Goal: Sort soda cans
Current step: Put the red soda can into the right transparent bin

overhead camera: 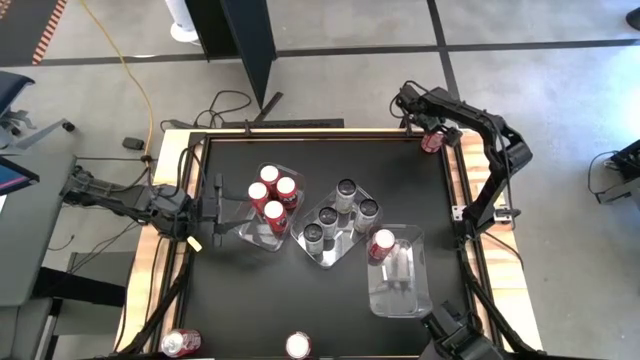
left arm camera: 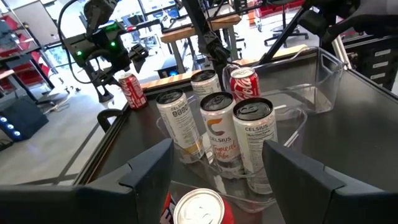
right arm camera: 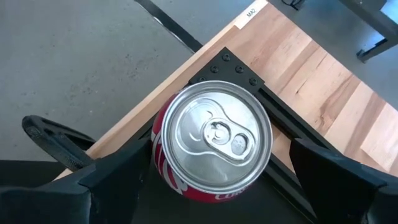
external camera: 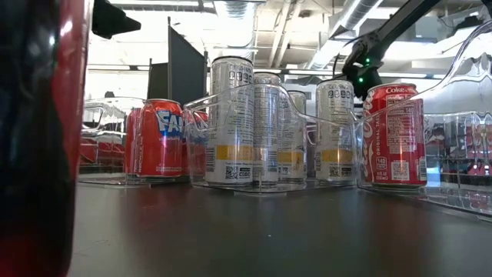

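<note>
Red can (right arm camera: 211,146) upright between the open right end effector's (right arm camera: 214,171) fingers.

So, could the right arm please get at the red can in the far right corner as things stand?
Probably yes: the right gripper hangs open right over that red can, a finger either side, nothing between them.

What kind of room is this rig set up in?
Most likely a robotics lab or workshop: bare concrete floor with cables, exposed ceiling ducts, and wooden workbenches beyond the black table.
</note>
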Robot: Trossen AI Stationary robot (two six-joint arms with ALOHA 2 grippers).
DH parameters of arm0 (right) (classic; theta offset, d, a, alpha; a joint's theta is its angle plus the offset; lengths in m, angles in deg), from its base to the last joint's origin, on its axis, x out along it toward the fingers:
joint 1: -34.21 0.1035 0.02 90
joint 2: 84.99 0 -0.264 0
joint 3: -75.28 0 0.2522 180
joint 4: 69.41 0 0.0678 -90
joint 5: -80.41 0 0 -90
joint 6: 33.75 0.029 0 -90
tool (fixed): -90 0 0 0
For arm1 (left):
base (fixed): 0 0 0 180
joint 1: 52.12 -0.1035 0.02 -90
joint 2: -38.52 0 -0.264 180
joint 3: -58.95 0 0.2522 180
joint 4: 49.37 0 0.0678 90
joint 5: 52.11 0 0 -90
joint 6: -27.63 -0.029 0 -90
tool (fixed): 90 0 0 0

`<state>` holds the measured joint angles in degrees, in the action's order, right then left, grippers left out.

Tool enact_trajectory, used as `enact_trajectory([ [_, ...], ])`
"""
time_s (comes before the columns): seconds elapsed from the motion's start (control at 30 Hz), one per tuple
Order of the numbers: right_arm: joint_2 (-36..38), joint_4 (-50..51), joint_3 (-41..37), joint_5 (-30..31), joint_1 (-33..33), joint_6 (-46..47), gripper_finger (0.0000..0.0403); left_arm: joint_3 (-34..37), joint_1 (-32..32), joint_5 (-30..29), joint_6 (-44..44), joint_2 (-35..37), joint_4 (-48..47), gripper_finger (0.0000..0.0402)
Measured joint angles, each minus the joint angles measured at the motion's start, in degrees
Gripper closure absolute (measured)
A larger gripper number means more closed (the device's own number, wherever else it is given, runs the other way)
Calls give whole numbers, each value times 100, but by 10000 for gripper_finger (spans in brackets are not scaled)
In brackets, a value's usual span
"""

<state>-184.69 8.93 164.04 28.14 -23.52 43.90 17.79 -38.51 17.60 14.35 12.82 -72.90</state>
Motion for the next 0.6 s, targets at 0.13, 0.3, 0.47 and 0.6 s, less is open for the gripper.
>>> enact_trajectory([
  [0.13, 1, -14, -3, 23, 0, 12, 3, 1, 0, 0, 0, 0, -8, 162],
  [0.3, 0, -64, -29, 86, 0, 37, 3, 1, 0, 0, 1, 0, -19, 162],
  [0.47, 2, -138, -106, 123, 17, 44, 3, 2, -1, 0, 15, 0, -21, 162],
  [0.6, 2, -159, -131, 130, 26, 54, 3, 1, 1, 0, 20, 0, -21, 162],
])
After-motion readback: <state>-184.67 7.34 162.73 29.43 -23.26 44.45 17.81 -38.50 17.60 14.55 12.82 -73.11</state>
